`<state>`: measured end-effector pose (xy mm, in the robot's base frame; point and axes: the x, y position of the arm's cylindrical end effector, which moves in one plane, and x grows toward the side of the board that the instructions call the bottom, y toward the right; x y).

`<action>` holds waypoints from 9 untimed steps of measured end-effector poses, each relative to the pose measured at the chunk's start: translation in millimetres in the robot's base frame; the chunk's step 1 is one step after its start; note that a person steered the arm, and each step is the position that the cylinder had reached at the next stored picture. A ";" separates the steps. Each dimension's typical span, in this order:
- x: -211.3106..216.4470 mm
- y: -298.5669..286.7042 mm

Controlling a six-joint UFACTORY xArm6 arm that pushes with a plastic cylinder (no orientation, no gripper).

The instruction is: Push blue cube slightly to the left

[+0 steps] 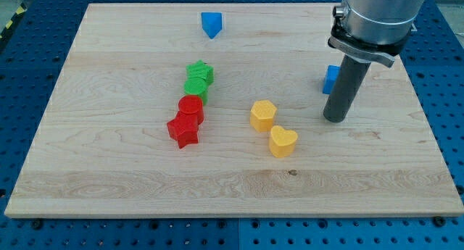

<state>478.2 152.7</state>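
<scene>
The blue cube [330, 79] sits at the view's right on the wooden board [109, 170], mostly hidden behind my rod. My tip [335, 118] rests on the board just below the cube, slightly to its right. A second blue block [211, 23], wedge-like in shape, lies near the view's top centre.
A green star [201, 72] and a green round block [195, 88] touch a red cylinder [191, 107] and a red star [183, 130] in a line left of centre. A yellow hexagon block [263, 115] and a yellow heart [283, 141] lie left of my tip.
</scene>
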 end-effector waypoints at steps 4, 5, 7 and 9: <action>-66.4 42.3; -84.7 41.8; -53.6 39.9; -81.5 21.7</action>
<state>396.6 174.4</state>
